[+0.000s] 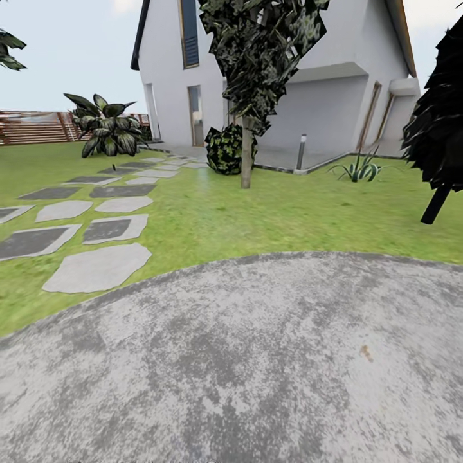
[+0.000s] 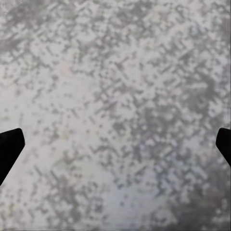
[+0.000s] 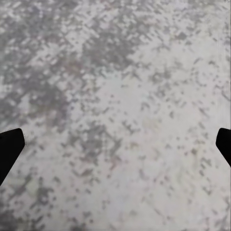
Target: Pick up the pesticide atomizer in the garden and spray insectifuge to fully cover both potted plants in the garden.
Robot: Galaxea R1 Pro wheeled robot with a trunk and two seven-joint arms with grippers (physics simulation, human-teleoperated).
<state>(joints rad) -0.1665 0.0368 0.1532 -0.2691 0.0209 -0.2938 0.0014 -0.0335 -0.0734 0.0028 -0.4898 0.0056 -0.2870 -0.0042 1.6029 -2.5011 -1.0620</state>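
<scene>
Nearest the robot lies the round stone patio (image 1: pixel 257 360), grey and mottled, its curved edge meeting the lawn (image 1: pixel 270 218) of the garden. Both wrist views look straight down on that same speckled stone: the left gripper (image 2: pixel 115 149) shows its two dark fingertips (image 2: pixel 8 149) at opposite sides of the picture, spread wide with nothing between them, and the right gripper (image 3: pixel 115 149) stands released in the same way, its fingertips (image 3: pixel 9 149) far apart over bare stone. Past the patio's left edge, pale and dark stepping slabs (image 1: pixel 96 267) run in a loose path across the grass toward the house. Further out on the lawn a thin tree trunk (image 1: pixel 246 161) rises under a dark, blocky crown, with a round dark shrub (image 1: pixel 225 149) just beside its base. To the right a small spiky striped plant (image 1: pixel 360 170) grows near the edge of the paved strip by the house, where a short lamp post (image 1: pixel 301 153) also stands, and a dark leaning tree (image 1: pixel 440 128) fills the right edge. At the far left end of the slab path sits a broad-leaved green plant (image 1: pixel 106 128); whether it is potted cannot be told at this distance. Behind it runs a brown slatted fence (image 1: pixel 35 127). The white house (image 1: pixel 276 77) closes the back.
</scene>
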